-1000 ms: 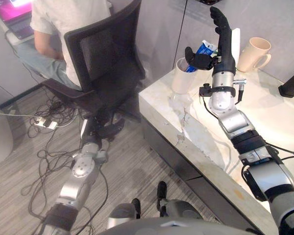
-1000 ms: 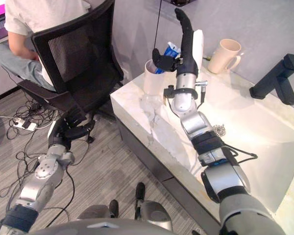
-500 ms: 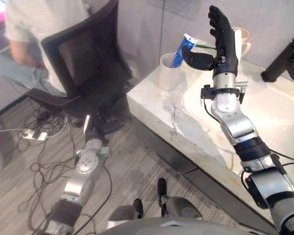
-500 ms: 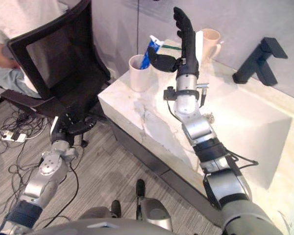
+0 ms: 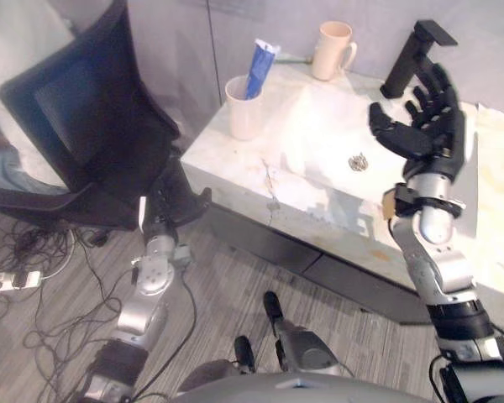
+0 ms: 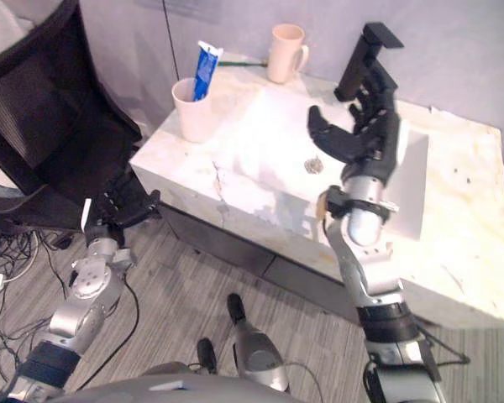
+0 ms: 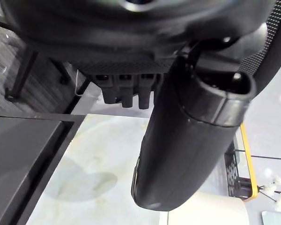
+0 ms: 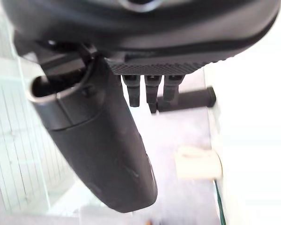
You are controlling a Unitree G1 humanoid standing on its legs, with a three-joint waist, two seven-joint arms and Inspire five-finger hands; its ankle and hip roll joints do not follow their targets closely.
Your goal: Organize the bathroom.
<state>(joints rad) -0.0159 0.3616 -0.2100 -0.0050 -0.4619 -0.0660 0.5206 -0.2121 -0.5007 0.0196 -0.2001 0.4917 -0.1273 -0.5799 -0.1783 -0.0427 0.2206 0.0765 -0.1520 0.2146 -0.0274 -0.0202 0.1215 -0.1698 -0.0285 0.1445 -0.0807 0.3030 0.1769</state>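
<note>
Where marble basin (image 5: 319, 143) dips, round drain (image 5: 358, 161).

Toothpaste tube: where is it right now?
In the left eye view the blue toothpaste tube stands in the white cup at the counter's far left corner, left of the sink basin; the beige mug sits behind the basin.
</note>
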